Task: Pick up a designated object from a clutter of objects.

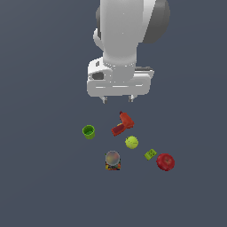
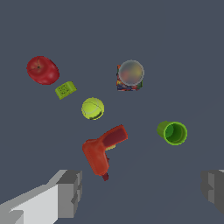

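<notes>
The gripper [image 1: 117, 98] hangs above the dark floor [image 1: 40, 186] in the upper middle of the exterior view, jaws spread apart and holding nothing. Only two short fingertips [image 1: 104, 99] peek out under the white hand there; the wrist view shows the grey finger pads [image 2: 70, 192] far apart at its two lower corners, with bare floor between them.

The green cup [image 1: 88, 131] stands alone at the exterior view's left of the clutter, below the gripper and well apart from the other items. The wrist view looks down into its hollow inside [image 2: 173, 132], which the exterior view shows only partly.

The red power drill [image 1: 123, 123] lies on its side just below the gripper in the exterior view, with the yellow-green ball [image 1: 131, 142] close beside it. The green block [image 1: 150, 154] sits near the red apple [image 1: 165, 162] at the exterior view's right. The silver-topped can [image 1: 112, 160] stands upright at the lower middle; its patterned side shows more clearly in the wrist view [image 2: 130, 75]
</notes>
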You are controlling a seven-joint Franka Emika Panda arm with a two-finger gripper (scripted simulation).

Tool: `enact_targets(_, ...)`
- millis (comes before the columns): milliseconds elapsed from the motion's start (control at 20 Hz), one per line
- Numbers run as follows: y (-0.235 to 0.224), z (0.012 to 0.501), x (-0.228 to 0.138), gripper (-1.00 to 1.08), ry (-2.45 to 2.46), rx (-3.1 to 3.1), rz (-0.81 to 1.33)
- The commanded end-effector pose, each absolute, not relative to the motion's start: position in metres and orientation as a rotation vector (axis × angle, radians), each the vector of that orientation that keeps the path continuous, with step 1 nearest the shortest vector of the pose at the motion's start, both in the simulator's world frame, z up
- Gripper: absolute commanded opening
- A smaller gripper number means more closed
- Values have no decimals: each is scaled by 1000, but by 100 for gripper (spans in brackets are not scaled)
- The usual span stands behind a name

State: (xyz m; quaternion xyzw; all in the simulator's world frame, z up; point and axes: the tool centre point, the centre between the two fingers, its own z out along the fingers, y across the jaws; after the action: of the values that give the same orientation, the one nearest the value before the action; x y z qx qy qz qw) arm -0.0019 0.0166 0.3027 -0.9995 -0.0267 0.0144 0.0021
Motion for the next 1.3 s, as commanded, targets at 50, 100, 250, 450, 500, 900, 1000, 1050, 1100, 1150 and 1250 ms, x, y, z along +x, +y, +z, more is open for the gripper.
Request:
enact_targets(50,16,303,-2,100,-84,-3136,47)
enact_targets(100,16,302,-3,100,-85,-3138,51)
enact_targets(250,11,297,-6,100,-91,-3149,77)
enact_targets(450,5,293,-11,100,-114,-3163,115)
enact_targets(500,5,293,-12,100,-119,-3164,118)
enact_targets(900,1,285,-9,100,-55,-3160,110)
enact_targets(1000,-2,279,-7,100,-9,-3157,107)
enact_targets(1050,-5,275,-6,100,19,-3155,105)
enact_targets(1100,-7,271,-5,100,49,-3153,103)
enact_targets(1150,-10,266,-4,100,83,-3150,100)
enact_targets(1250,-16,256,-2,100,160,-3143,95)
